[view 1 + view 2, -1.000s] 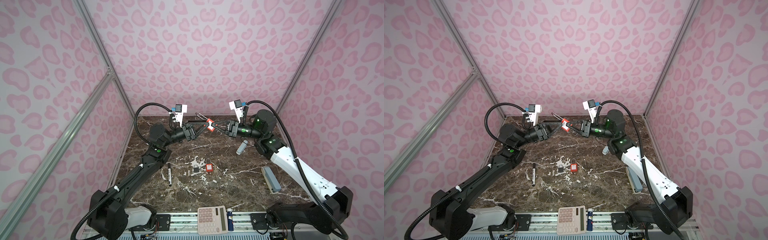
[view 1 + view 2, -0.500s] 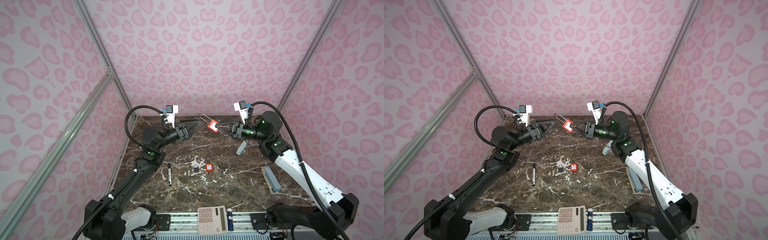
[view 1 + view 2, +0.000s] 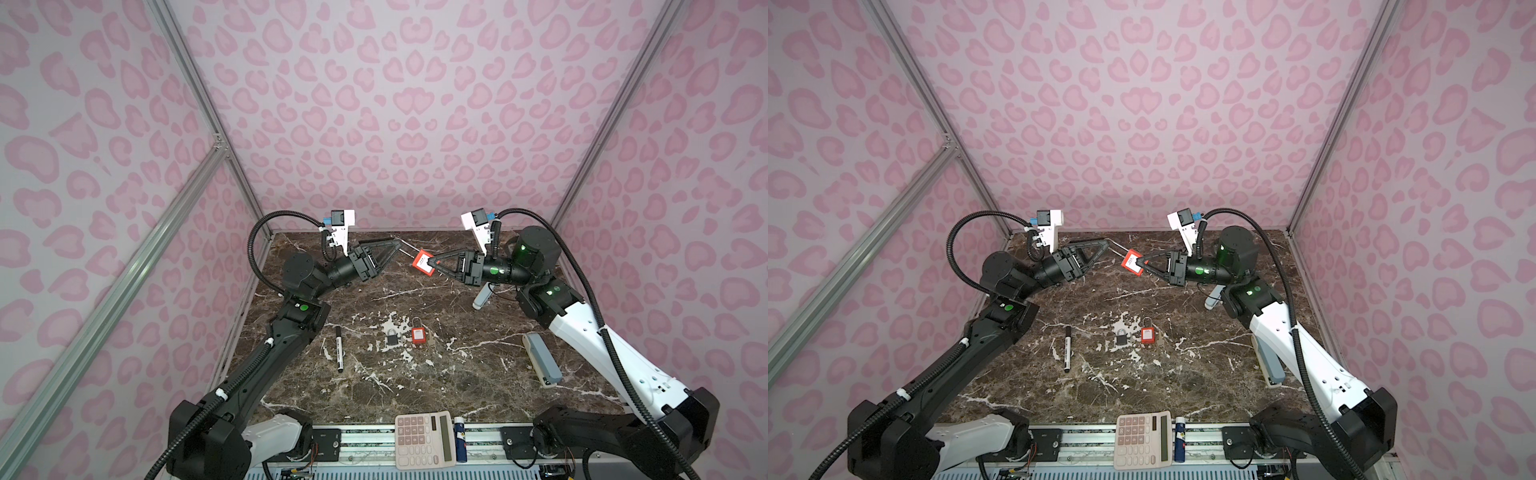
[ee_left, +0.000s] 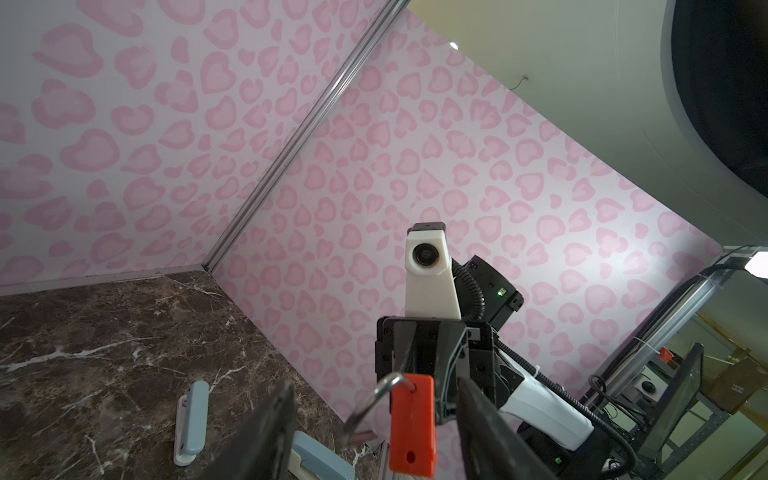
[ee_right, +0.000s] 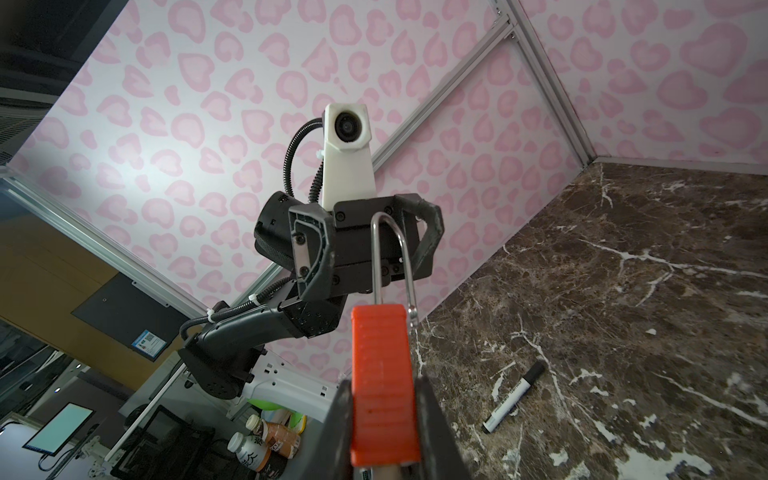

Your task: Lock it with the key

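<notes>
2 pincers meet in the air above the far part of the dark brown marble counter (image 3: 415, 374). The right pincer (image 3: 432, 262) is clenched on the body of the red plastic padlock with a white label (image 3: 422, 262), which is clear of the counter. Its silver metal shackle (image 5: 376, 257) stands open and points toward the left pincer (image 3: 395, 244). This pincer is released, with 1 finger on each side of the shackle. I cannot tell where the key is.
</notes>
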### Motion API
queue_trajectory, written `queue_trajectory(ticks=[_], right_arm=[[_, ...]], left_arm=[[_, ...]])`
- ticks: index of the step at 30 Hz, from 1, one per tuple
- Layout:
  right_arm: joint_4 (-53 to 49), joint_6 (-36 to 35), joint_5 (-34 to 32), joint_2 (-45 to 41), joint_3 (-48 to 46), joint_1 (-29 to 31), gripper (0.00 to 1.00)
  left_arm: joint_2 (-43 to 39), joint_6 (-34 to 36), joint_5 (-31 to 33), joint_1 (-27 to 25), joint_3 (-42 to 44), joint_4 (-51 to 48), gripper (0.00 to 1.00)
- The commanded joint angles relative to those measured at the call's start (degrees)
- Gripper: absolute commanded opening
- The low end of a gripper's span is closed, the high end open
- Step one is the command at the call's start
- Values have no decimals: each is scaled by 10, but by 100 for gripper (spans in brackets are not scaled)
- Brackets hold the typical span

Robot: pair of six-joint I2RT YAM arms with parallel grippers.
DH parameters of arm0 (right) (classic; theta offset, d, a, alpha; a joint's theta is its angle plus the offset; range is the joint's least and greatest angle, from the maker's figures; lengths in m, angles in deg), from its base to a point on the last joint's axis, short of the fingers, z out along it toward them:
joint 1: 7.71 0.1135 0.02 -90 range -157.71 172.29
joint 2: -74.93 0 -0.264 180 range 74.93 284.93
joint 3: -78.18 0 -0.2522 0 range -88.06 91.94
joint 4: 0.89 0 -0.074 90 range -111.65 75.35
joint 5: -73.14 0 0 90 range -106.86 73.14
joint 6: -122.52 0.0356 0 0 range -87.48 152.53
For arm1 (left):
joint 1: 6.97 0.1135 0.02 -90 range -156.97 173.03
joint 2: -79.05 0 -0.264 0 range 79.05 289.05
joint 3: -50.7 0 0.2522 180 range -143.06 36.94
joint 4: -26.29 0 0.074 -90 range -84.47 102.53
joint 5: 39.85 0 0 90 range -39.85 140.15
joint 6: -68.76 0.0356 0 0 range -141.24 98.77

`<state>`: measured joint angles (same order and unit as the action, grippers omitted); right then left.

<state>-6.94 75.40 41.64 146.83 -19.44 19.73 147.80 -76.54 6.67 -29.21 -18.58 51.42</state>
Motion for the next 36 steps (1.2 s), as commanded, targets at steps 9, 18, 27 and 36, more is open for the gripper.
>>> queue_trajectory(ticks=[9,18,27,36], right_arm=[[13,-8,3,5,0,1,10],[19,-14,-15,2,-7,2,10],[107,49,5,20,-12,12,10],[107,62,42,29,1,15,10]], left_arm=[[-3,-2,0,1,0,20,18],[4,-20,-6,1,-1,29,11],[4,-20,-16,1,-3,32,11],[2,-13,-27,0,-5,33,10]])
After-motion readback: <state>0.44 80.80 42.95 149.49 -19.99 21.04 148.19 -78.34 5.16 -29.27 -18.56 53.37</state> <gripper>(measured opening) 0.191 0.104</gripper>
